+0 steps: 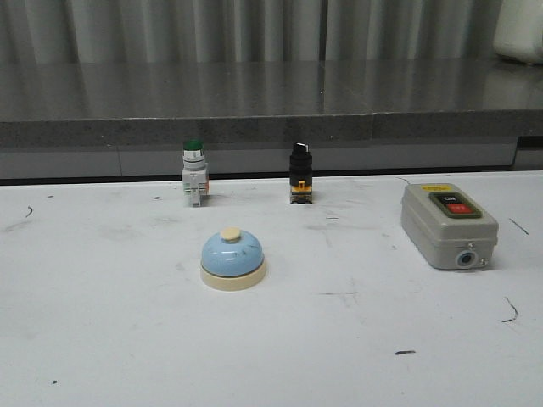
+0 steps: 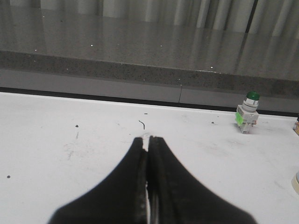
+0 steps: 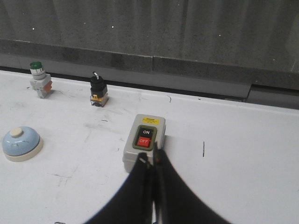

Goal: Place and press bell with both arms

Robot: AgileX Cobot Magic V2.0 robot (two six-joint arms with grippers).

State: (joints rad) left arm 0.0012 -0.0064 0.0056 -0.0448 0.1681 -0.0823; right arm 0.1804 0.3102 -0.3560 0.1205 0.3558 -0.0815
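Left pincer (image 2: 148,140) closed, empty, over bare desk (image 1: 102,339). Bell (image 1: 232,259) upright mid-desk, untouched, well apart from both. Right pincer (image 3: 153,163) closed, empty, near switch box (image 3: 144,148). Judgement: nothing done yet; placing, pressing remain

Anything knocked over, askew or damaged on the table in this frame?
Nothing stands out. The bell, green pushbutton, black selector switch and grey switch box all sit upright and apart; the table shows only scuff marks.

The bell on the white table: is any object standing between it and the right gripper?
Nothing visible does. In the right wrist view the bell sits off to one side of the shut right gripper; the grey switch box lies just ahead of the fingertips, not toward the bell.
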